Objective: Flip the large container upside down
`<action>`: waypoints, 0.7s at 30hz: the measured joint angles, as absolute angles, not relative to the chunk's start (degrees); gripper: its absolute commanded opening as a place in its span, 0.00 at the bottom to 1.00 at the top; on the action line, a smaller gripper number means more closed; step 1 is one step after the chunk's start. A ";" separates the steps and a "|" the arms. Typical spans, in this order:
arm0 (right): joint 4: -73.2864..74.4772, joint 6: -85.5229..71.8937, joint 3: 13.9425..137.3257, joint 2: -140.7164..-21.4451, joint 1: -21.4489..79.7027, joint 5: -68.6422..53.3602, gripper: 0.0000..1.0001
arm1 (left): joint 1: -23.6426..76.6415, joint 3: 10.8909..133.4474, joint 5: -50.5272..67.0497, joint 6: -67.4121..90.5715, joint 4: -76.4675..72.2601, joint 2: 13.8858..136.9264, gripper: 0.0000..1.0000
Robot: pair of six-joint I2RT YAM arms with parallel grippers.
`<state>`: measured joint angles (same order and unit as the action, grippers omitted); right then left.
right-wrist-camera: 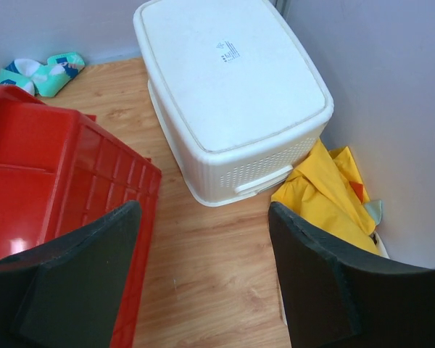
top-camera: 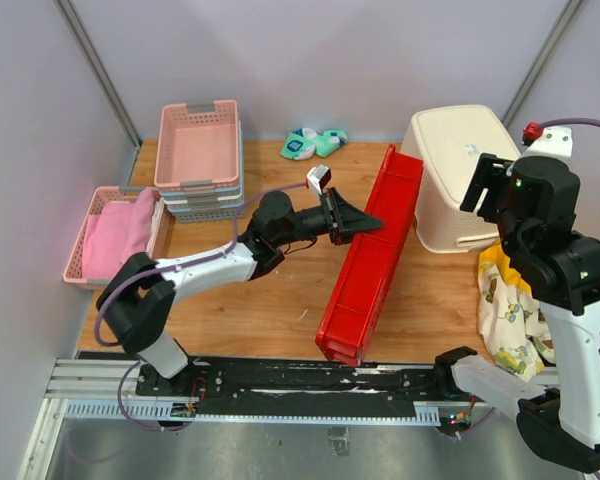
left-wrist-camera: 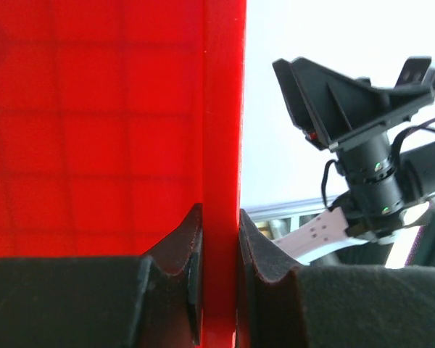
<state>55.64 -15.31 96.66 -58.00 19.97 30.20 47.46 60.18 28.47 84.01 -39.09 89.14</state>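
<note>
The large red container [top-camera: 372, 262] stands tipped up on its long side in the middle of the table, its bottom facing right. My left gripper [top-camera: 372, 224] is shut on its upper rim; in the left wrist view the fingers [left-wrist-camera: 181, 246] pinch the red wall [left-wrist-camera: 222, 145] from both sides. My right gripper [right-wrist-camera: 203, 239] is open and empty, raised high at the right, near a white basket [right-wrist-camera: 232, 94].
The upside-down white basket [top-camera: 458, 170] stands at the back right, close to the red container. A yellow cloth [top-camera: 510, 310] lies at the right edge. Stacked pink baskets [top-camera: 198, 155], a pink basket with cloth [top-camera: 115, 232] and a green-white item [top-camera: 312, 143] lie at the back.
</note>
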 measured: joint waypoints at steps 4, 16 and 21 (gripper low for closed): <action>55.66 -15.22 96.38 -58.59 19.97 30.20 0.73 | 46.28 54.54 29.10 96.95 -55.22 96.05 0.00; 56.03 -15.27 90.37 -59.88 19.97 29.50 0.75 | 36.99 35.11 29.12 103.96 -73.65 93.82 0.74; 55.96 -15.46 87.33 -59.83 19.97 26.89 0.76 | 33.43 32.97 27.38 90.24 -52.77 84.27 0.99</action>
<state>55.96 -15.46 87.33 -59.83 19.97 26.89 33.43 32.97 27.38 90.24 -52.77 84.27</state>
